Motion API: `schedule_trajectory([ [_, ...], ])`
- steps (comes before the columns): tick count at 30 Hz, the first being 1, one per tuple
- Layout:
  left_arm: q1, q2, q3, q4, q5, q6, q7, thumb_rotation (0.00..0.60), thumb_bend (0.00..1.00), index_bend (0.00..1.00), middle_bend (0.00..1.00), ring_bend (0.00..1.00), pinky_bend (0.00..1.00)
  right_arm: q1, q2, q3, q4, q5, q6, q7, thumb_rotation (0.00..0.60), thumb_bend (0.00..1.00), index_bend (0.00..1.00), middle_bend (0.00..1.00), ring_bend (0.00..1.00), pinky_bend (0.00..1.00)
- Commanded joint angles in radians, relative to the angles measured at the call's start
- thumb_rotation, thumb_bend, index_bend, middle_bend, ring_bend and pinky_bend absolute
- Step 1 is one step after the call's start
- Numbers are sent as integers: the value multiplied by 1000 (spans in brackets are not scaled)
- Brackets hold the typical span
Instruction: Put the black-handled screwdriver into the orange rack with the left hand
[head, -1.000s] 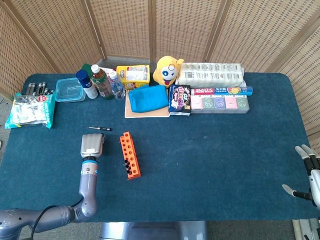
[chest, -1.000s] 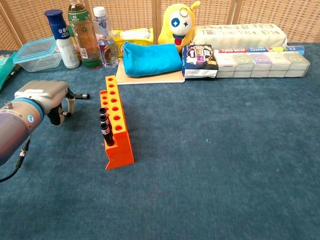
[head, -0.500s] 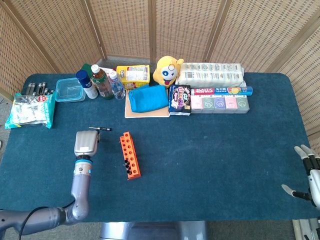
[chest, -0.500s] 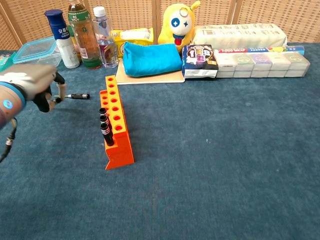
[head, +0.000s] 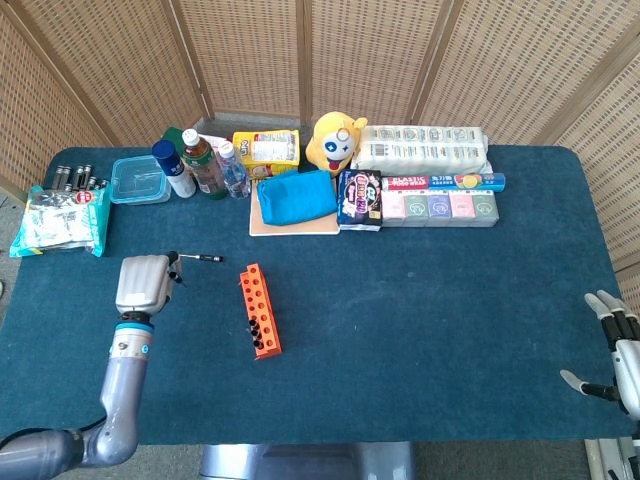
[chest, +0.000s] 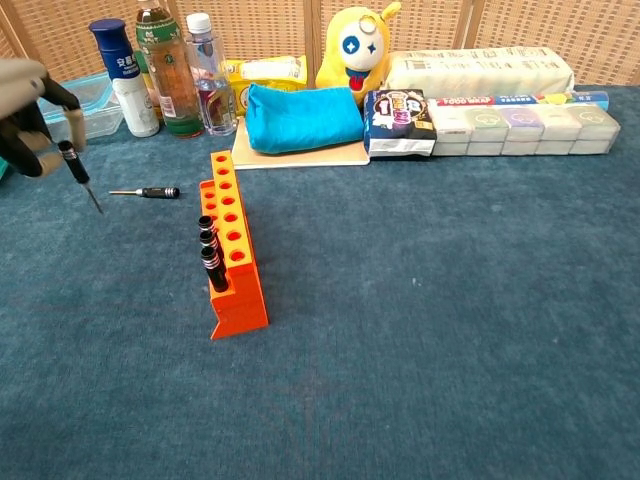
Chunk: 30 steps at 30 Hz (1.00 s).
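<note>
While left hand (chest: 25, 115) pinches black-handled screwdriver (chest: 75, 170) tip-down, keep it vertical, align over a free orange rack (chest: 232, 250) hole

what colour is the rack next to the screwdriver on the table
Orange; the rack shows best in the chest view, right of the screwdriver lying on the table.

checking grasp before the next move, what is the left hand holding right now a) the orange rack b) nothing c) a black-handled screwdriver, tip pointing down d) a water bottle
c: in the chest view the left hand at the far left edge holds a black-handled screwdriver, tip angled down above the table, while a second screwdriver lies flat on the cloth beside the orange rack.
</note>
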Motion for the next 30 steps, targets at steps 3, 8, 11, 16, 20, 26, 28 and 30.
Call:
schedule_trajectory([
  [3,21,50,7,-69,42,16,-39,600,435,534,1000,1000,1000,0,1,0,-1,-1,1,-1,600,0,56,55,78,202],
  [8,29,85,5,-123,76,31,-61,600,436,534,1000,1000,1000,-1,1,-1,-5,-4,4,-2,600,0,56,55,78,202],
  [11,29,100,2,-154,96,38,-66,600,435,534,1000,1000,1000,-2,1,-1,-4,-3,5,-2,600,0,56,54,78,202],
  [16,21,121,-1,-219,104,36,-55,600,436,537,1000,1000,1000,-1,1,0,-4,-2,4,-3,600,0,55,55,78,202],
  [20,6,133,-2,-281,123,45,-19,600,435,537,1000,1000,1000,-1,1,0,-4,-2,4,-2,600,0,55,55,78,202],
  [26,-12,106,36,-314,176,32,0,600,435,537,1000,1000,1000,-1,2,0,-4,-2,5,-2,600,0,56,55,77,201],
  [28,-17,87,50,-304,189,22,-6,600,435,537,1000,1000,1000,-2,2,-1,-5,-3,6,-4,600,0,55,55,77,202],
  [30,-24,71,60,-307,186,9,-3,600,435,538,1000,1000,1000,-1,1,0,-5,-1,5,-5,600,0,56,55,77,202],
])
